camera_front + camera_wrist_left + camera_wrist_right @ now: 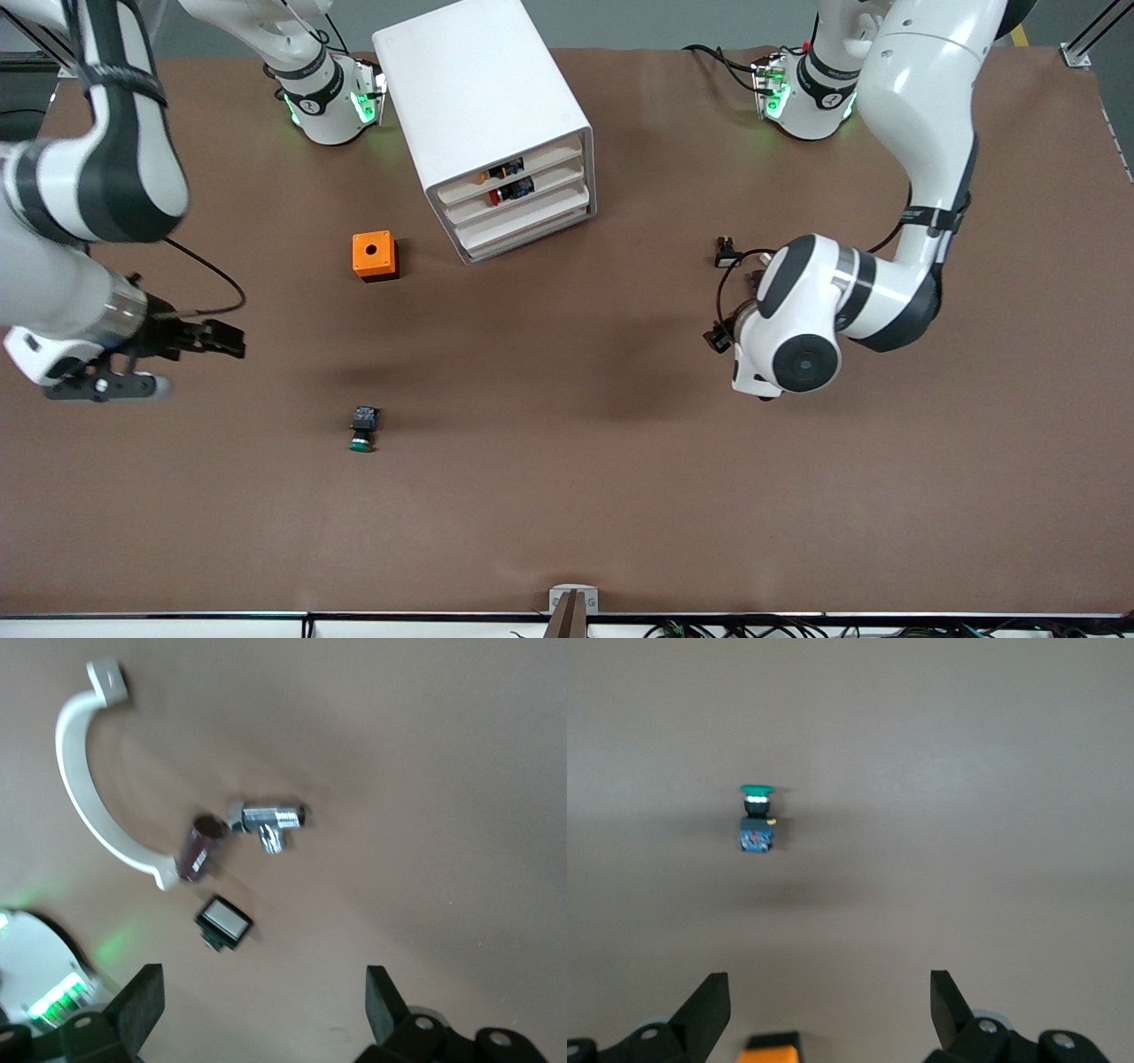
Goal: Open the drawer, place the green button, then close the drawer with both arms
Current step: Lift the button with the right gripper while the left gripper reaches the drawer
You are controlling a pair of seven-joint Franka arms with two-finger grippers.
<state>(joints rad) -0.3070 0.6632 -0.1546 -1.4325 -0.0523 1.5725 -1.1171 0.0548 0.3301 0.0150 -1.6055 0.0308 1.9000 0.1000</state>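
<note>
The white cabinet (483,106) stands near the robots' bases, and its third drawer (524,215) is shut. The button (363,429), with a black body and a green cap, lies on its side on the brown table, nearer the front camera than the orange cube (375,255). It also shows in the right wrist view (755,819). My right gripper (217,338) is open and empty over the table toward the right arm's end; its open fingers also show in its wrist view (828,992). My left gripper (261,988) is open and empty over small parts; in the front view its wrist (797,319) hides it.
Under my left gripper lie a white curved bracket (84,788), a metal valve (270,819), a dark red cylinder (199,849) and a small black switch with a white face (224,921). The two upper drawers (509,177) show red and orange parts.
</note>
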